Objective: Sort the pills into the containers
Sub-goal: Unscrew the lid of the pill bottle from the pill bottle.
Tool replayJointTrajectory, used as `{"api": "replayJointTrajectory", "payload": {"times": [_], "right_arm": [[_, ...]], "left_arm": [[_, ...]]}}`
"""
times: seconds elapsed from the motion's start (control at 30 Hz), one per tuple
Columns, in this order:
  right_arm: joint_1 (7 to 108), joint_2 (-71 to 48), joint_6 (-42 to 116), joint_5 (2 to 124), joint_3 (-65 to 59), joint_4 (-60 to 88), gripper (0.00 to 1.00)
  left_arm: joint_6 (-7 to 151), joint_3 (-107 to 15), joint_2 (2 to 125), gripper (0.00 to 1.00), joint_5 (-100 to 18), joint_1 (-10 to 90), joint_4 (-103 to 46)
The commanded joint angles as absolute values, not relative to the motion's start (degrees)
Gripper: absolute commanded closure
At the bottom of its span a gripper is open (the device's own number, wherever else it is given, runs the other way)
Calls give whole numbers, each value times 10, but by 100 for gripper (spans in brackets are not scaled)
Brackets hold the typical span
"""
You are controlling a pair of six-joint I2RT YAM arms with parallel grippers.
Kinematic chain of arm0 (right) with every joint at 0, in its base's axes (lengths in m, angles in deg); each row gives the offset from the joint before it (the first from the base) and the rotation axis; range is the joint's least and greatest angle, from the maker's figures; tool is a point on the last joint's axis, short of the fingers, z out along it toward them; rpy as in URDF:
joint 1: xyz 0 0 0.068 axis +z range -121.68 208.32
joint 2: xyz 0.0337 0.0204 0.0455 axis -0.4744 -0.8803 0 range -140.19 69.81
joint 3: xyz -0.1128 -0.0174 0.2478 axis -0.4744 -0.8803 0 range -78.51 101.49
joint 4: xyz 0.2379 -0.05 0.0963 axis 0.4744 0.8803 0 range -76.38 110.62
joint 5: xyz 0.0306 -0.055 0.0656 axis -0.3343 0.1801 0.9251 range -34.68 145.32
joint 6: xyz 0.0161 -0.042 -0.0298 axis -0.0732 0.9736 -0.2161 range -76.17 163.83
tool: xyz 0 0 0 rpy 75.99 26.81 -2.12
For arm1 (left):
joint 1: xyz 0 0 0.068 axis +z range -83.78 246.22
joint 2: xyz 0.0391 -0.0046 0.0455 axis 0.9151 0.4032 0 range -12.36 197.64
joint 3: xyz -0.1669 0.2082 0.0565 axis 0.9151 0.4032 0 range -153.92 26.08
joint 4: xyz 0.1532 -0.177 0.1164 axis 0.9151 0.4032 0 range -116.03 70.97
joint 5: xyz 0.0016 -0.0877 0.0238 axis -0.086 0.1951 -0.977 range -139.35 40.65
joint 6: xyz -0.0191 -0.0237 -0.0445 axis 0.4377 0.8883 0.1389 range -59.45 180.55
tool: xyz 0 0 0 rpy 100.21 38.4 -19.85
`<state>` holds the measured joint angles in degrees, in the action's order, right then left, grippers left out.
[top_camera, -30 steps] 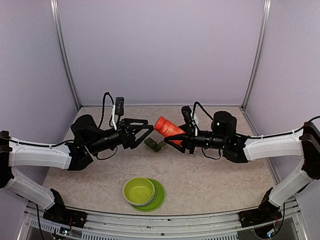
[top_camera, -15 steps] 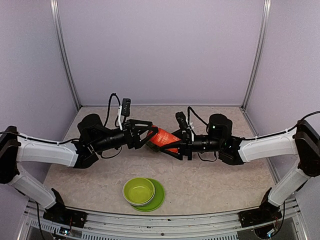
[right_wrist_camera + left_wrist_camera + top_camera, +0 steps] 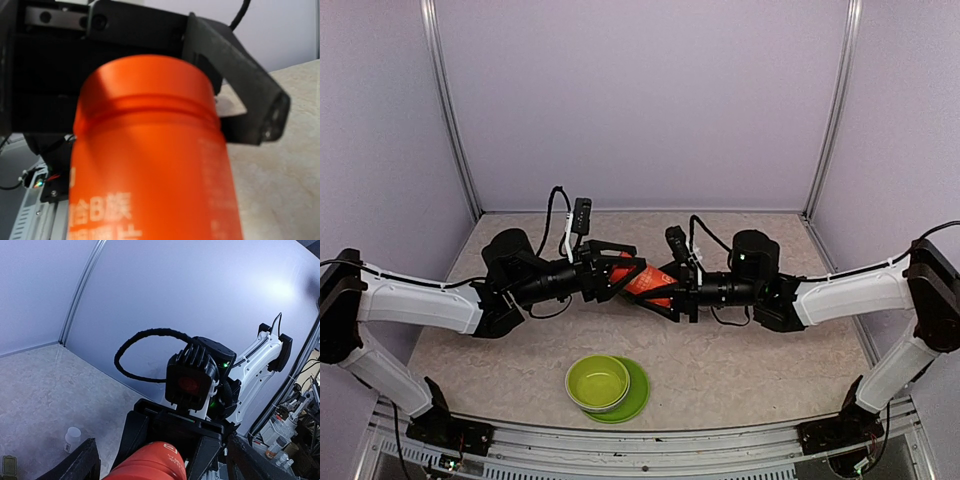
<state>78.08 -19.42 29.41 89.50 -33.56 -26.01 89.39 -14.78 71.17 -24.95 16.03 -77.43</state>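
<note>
Both arms have closed in over mid-bench since a second ago. My left end effector (image 3: 626, 268) stands released, jaws straddling the bottle (image 3: 646, 281), which the right end effector (image 3: 667, 290) grasps. I glimpse containers (image 3: 8, 465) on the bench (image 3: 760, 350) from the left wrist and the top external view.

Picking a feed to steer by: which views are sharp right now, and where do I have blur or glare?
Top external: evenly lit and sharp, the orange bottle easy to read. Left wrist: a bright glare patch on the back wall, and the bottle is soft at the bottom edge. Right wrist: the bottle fills most of the frame, too close to focus, its white lettering blurred.
</note>
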Motion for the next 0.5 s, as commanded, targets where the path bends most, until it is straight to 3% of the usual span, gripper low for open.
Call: {"api": "replayJointTrajectory", "payload": {"times": [0.0, 0.47], "right_arm": [[778, -171, 304, 841, -329, -249, 69], [761, -139, 318, 841, -338, -241, 69]], "left_arm": [[888, -152, 711, 16, -239, 153, -784], [883, -145, 698, 16, -254, 152, -763]]}}
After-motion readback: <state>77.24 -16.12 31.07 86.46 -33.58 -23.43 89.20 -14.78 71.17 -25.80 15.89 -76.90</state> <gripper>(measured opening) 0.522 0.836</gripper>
